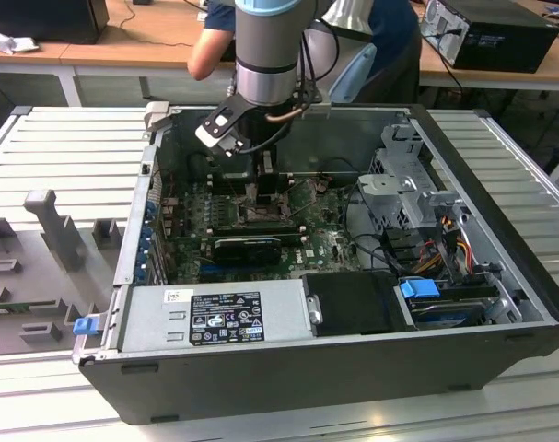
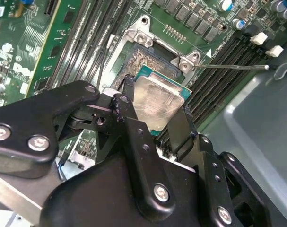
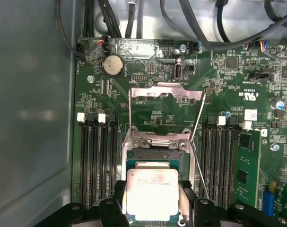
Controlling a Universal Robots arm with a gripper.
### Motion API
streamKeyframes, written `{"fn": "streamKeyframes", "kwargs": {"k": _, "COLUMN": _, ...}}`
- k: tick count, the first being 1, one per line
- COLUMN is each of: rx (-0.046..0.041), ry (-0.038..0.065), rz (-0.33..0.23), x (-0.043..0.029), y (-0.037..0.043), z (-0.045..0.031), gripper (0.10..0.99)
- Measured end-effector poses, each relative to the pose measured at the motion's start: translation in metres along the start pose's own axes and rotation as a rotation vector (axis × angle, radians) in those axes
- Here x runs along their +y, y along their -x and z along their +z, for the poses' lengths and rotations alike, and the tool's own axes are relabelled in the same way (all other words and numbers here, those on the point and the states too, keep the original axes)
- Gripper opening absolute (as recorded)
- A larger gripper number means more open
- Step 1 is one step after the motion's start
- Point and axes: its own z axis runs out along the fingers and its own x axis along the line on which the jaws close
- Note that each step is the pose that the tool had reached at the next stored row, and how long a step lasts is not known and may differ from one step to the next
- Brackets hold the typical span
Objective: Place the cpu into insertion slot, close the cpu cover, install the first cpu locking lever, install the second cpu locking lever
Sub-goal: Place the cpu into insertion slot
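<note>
A slatted grey surface (image 1: 58, 147) carries an open computer case (image 1: 307, 378). Behind it, wooden surfaces hold more equipment, and a person (image 1: 390, 37) in blue stands there, cut off at the frame's edge. The arm (image 1: 265, 51) reaches down into the case, and in the exterior view the pincer shows below its wrist, but what it holds can't be made out.

The wrist views fill that in. The green motherboard (image 3: 228, 94) lies flat, with dark memory slots on both sides of the insertion slot (image 3: 155, 153). The cpu cover (image 3: 167, 91) is swung open beyond the slot. A thin locking lever (image 2: 228, 67) juts out beside the slot in the second wrist view.

The pincer (image 2: 156, 111) is closed on the cpu (image 3: 150, 191), black fingers (image 2: 181, 127) pressing two opposite edges, silver top facing the cameras. The chip sits partly over the slot's near edge. Whether it touches the slot cannot be told, as the fingers hide its underside.
</note>
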Motion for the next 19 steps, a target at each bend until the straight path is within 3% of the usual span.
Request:
{"fn": "streamKeyframes", "kwargs": {"k": 4, "rx": -0.0001, "ry": 0.001, "rz": 0.031, "x": -0.0008, "y": 0.0001, "z": 0.0065, "gripper": 0.525}}
{"fn": "streamKeyframes", "kwargs": {"k": 19, "rx": -0.0004, "ry": 0.001, "rz": 0.032, "x": -0.0013, "y": 0.0031, "z": 0.0229, "gripper": 0.525}}
